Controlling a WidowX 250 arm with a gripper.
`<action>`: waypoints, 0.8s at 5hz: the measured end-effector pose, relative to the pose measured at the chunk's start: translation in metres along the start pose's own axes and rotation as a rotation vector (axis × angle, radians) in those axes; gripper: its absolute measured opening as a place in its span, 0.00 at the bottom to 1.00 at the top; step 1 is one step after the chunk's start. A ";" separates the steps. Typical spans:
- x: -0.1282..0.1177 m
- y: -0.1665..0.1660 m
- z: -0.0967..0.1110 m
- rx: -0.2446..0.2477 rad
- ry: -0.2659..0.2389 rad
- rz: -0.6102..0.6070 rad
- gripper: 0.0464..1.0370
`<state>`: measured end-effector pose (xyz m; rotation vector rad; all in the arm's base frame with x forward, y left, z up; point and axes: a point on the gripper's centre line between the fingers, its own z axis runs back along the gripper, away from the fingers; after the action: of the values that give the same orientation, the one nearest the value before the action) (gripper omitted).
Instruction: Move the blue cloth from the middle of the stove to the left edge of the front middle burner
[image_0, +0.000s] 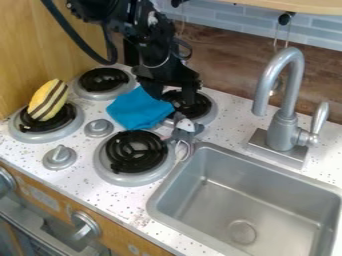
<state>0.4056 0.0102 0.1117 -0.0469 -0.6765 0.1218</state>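
The black gripper (172, 96) hangs down over the back right burner (204, 107), its fingers apart with nothing seen between them. A blue cloth (139, 108) lies crumpled among the burners, close beside the left finger. Just below the gripper, a small grey plush toy (184, 129) rests on the counter between the front right burner (137, 151) and the sink's corner. On the front left burner (73, 116) leans a yellow stuffed toy with brown stripes (48, 100).
A metal sink (195, 172) fills the lower right, with a tall silver faucet (284, 125) behind it. Two silver knobs (99, 128) stand between the burners. The back left burner (82, 90) lies near the wooden side wall (40, 55); a tiled wall rises behind.
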 end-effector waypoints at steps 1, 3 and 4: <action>-0.010 0.001 -0.009 0.003 0.035 0.001 0.97; -0.008 0.047 -0.010 0.097 0.016 0.128 0.97; 0.004 0.070 -0.004 0.160 -0.023 0.204 0.97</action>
<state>0.4045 0.0802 0.1053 0.0396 -0.6818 0.3726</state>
